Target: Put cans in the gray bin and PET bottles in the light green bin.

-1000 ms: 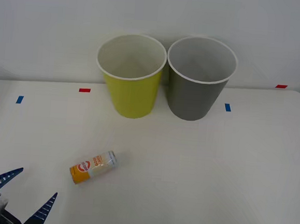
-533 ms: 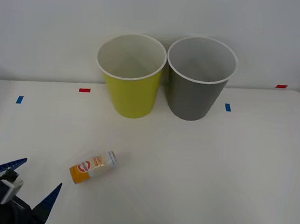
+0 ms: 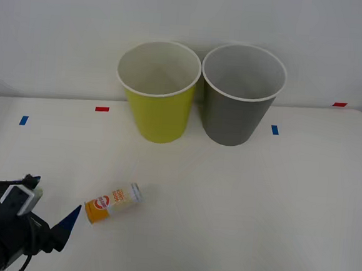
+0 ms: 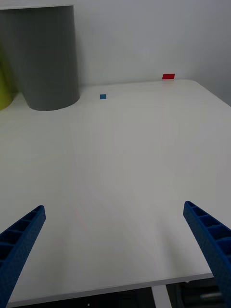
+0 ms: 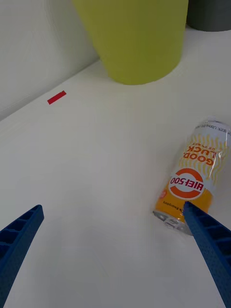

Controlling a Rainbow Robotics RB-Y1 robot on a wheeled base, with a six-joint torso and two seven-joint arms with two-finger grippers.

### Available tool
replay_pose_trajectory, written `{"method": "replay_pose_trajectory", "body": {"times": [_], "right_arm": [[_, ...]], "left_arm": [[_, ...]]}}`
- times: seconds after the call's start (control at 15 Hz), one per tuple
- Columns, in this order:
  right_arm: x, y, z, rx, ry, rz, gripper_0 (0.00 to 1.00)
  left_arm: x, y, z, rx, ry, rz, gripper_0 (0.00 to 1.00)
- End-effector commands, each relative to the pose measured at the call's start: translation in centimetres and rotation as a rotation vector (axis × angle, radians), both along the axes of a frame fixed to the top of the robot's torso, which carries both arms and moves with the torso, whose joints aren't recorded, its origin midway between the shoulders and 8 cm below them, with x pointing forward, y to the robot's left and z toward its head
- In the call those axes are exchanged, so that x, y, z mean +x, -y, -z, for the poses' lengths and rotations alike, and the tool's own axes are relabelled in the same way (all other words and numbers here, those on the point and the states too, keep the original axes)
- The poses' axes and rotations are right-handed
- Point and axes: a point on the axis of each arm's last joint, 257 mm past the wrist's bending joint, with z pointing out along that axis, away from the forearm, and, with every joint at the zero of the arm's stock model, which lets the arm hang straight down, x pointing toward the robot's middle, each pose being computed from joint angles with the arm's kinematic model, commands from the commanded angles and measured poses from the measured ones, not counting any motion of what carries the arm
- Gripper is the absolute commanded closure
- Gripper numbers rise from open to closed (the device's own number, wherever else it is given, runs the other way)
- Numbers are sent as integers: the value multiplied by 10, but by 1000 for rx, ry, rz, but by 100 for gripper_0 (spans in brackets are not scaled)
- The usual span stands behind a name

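Note:
An orange-and-white can (image 3: 113, 203) (image 5: 195, 180) lies on its side on the white table, left of centre. My left gripper (image 3: 54, 198) (image 5: 113, 214) hovers open just to its left, one fingertip close to the can's orange end. At the back stand the light green bin (image 3: 160, 115) (image 5: 134, 38) and, on its right, the gray bin (image 3: 236, 115) (image 4: 48, 62), both upright. Over bare table on the right side my right gripper (image 4: 114, 209) is open and holds nothing. PET bottles are out of view.
Small red tape marks (image 3: 101, 109) (image 3: 339, 104) and blue tape marks (image 3: 23, 120) (image 3: 274, 130) lie on the table (image 3: 257, 204). A white wall rises behind the bins. The table's right edge (image 4: 211, 96) is near the red mark.
My left gripper has moved up from the bottom left corner and forward toward the can, still open. The can and both bins have not moved.

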Motion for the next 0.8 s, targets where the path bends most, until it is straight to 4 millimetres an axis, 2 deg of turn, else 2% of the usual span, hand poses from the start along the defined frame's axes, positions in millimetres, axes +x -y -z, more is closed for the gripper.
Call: {"method": "replay_pose_trajectory", "body": {"times": [0.07,0.2,0.47,0.67,0.8], "right_arm": [[0,0,0,0,0,0,0],[0,0,0,0,0,0,0],[0,0,0,0,0,0,0],[0,0,0,0,0,0,0],[0,0,0,0,0,0,0]], "left_arm": [[14,-2,-6,-15,-14,-23,0],[17,-4,-10,2,-13,-5,0],[18,5,-11,-38,-105,50,0],[28,5,-14,51,-151,92,0],[30,15,-16,80,-195,138,0]]}}
